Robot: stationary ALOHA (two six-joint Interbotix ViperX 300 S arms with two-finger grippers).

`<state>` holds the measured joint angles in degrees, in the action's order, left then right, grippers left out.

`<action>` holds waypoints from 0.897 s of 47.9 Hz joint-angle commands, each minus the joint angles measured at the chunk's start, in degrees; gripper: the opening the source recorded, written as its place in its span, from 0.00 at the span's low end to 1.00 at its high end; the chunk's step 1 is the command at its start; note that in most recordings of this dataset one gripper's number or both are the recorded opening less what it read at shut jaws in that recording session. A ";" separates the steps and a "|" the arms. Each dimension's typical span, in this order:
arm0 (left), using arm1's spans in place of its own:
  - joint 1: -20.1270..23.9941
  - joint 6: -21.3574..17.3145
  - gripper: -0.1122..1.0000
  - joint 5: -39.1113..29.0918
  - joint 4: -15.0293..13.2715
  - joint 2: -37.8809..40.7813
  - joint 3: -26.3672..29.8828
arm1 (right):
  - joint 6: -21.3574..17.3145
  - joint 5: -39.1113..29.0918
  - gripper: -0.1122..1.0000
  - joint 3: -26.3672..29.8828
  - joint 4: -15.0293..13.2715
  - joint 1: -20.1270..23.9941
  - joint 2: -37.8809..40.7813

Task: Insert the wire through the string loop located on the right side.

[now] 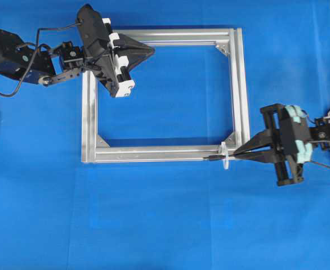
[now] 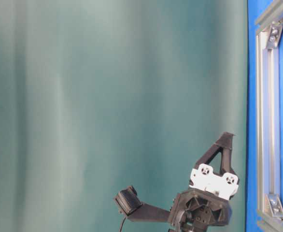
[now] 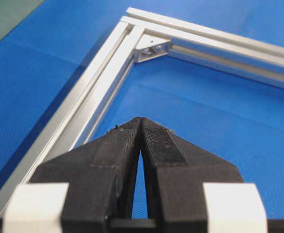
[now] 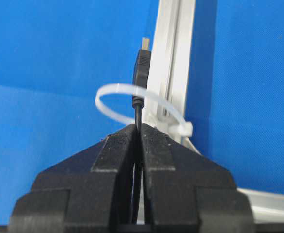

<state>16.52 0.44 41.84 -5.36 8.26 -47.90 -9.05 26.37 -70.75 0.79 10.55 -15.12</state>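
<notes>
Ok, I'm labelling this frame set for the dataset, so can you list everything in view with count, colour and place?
rectangular silver aluminium frame: one, silver, flat on the cloth, centre.
triangular corner brackets: four, silver, inside the frame's corners.
whitish translucent string loop: one, whitish, on the frame's near bar by its right corner.
thin black wire with plug tip: one, black, plug tip already past the loop, along the near bar.
blue table cloth: one, blue, under everything.
green backdrop: one, green, in the table-level view.
left tool: one, black and white, shut, empty, over the frame's far left corner.
right tool: one, black, shut on the wire.
</notes>
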 commanded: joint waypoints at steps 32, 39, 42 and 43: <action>-5.63 0.18 0.10 0.53 0.09 -1.41 1.14 | 0.00 0.53 0.07 2.55 0.09 -0.44 1.58; -11.69 0.53 0.10 0.53 0.09 -1.23 1.14 | 0.00 0.53 0.07 2.55 0.09 -0.44 1.58; -14.24 0.88 0.10 0.53 0.09 -1.14 1.23 | 0.00 0.53 0.07 2.55 0.09 -0.44 1.58; -15.03 0.97 0.10 0.44 0.09 -1.14 1.14 | 0.00 0.53 0.07 2.64 0.09 -0.44 1.58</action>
<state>4.22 1.05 41.84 -5.45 8.26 -47.81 -9.05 26.46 -68.99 0.70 10.11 -13.27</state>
